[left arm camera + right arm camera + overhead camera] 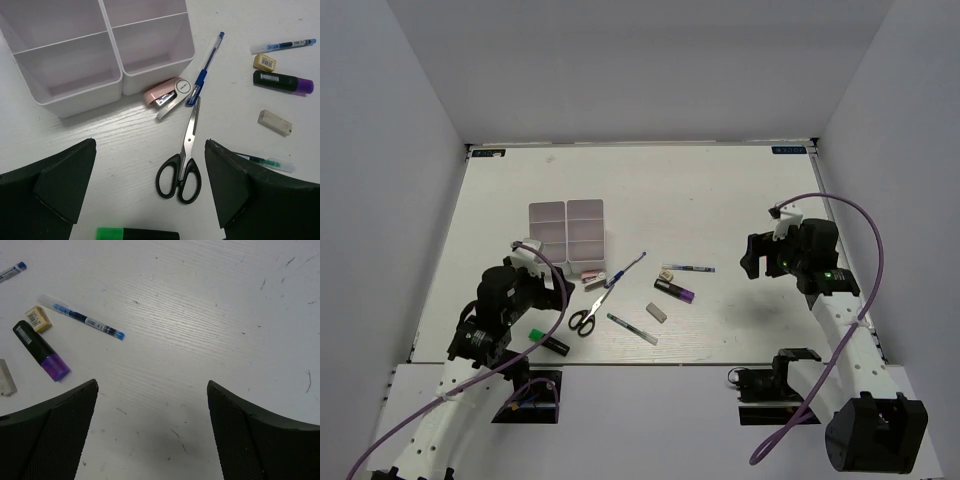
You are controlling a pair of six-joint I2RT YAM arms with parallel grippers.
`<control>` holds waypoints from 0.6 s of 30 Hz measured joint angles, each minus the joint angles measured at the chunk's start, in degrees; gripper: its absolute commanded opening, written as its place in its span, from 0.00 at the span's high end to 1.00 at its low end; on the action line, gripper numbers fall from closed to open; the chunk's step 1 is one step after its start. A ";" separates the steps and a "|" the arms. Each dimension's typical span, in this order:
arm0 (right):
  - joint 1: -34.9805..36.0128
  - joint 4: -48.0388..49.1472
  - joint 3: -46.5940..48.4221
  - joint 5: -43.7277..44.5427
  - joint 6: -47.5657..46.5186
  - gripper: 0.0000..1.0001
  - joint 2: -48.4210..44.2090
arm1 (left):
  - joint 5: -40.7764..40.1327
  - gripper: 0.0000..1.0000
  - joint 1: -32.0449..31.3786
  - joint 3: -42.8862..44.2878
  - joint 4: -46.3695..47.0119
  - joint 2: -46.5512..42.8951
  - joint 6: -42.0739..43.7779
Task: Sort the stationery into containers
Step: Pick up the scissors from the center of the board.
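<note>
Both open, nothing held: left gripper [150, 144] hangs over scissors [183, 159] nr the trays [155, 75]; right gripper [152, 385] over bench [720, 200], w/ pens off to one side. Visible compartments empty, so prob. first pick: lower left, centre on scissors, close.

Open table [200, 315] is presented between the right gripper's [152, 385] spread fingers. Passage between the left gripper's [150, 142] spread fingers is obstructed by the scissors [189, 132], with the trays [80, 95] just beyond.

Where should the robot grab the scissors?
Probably the closed blades just above the handles, left claw coming straight down across them. The scissors lie flat, that part is narrow, and the tip is crowded by the blue pen and pink stapler.
</note>
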 measured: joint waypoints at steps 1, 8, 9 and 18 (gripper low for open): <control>-0.24 -0.22 0.00 -0.76 0.17 0.09 0.07 | 0.35 0.00 0.00 0.00 0.02 -0.02 -0.02; -1.09 -2.58 -1.31 -6.69 -3.04 0.09 -2.54 | 3.80 0.34 0.00 -0.39 0.68 0.57 -0.20; -1.44 -3.23 -1.38 -7.19 -4.09 0.09 -3.02 | 4.46 0.40 0.00 -0.39 0.87 0.98 -0.15; -2.40 -7.76 -1.38 -6.99 -9.16 0.09 -4.85 | 8.68 0.99 -0.04 -0.11 0.79 8.09 0.07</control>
